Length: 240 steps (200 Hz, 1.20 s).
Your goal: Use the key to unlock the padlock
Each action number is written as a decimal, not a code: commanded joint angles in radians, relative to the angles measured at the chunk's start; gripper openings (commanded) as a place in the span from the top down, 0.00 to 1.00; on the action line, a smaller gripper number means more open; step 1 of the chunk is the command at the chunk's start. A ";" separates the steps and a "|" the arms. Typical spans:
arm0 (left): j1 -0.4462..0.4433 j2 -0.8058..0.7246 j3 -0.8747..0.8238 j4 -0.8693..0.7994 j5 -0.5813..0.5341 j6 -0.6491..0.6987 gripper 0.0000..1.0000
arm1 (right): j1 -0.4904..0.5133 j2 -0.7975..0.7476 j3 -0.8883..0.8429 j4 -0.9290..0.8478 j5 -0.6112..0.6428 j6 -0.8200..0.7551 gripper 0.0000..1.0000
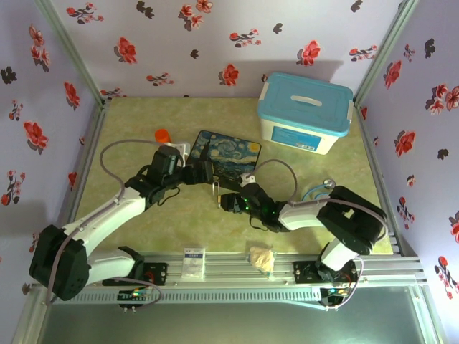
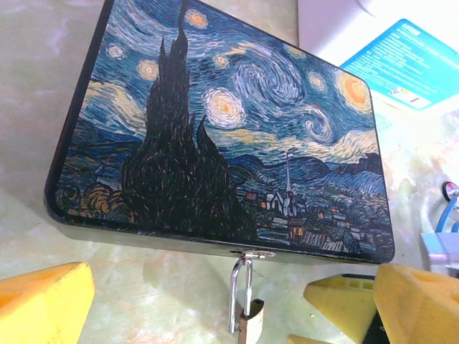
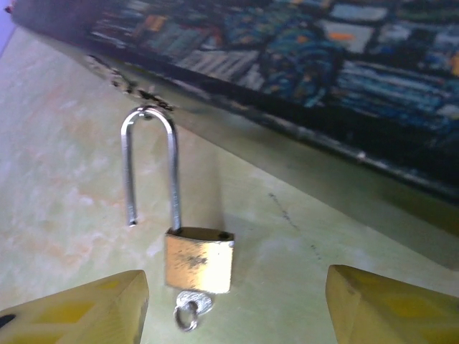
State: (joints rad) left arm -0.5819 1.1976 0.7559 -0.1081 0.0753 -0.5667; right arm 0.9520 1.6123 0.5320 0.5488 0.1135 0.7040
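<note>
tabletop [image 3: 64,179] holds open-shackled padlock [image 3: 199,259] at box [image 3: 287,64] edge.

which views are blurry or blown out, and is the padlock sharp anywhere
Right wrist: the padlock and key are fairly sharp, the painted box behind them soft and smeared. Left wrist: the box is crisp, but the top right corner around the blue label is blown out white. Top external: evenly lit, the padlock too small for detail.
</note>
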 commanded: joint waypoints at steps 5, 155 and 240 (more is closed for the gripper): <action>0.007 -0.016 -0.038 0.020 0.023 -0.017 0.00 | -0.023 0.026 0.007 0.081 0.053 0.059 0.34; -0.045 -0.001 -0.227 0.234 0.109 -0.166 0.11 | -0.021 0.175 0.124 0.020 0.000 0.157 0.42; -0.045 -0.025 -0.281 0.262 0.109 -0.174 0.11 | 0.029 0.203 0.127 0.025 -0.022 0.175 0.55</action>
State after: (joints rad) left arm -0.6247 1.1851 0.4885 0.1188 0.1696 -0.7284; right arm 0.9565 1.7790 0.6464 0.6060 0.1169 0.8433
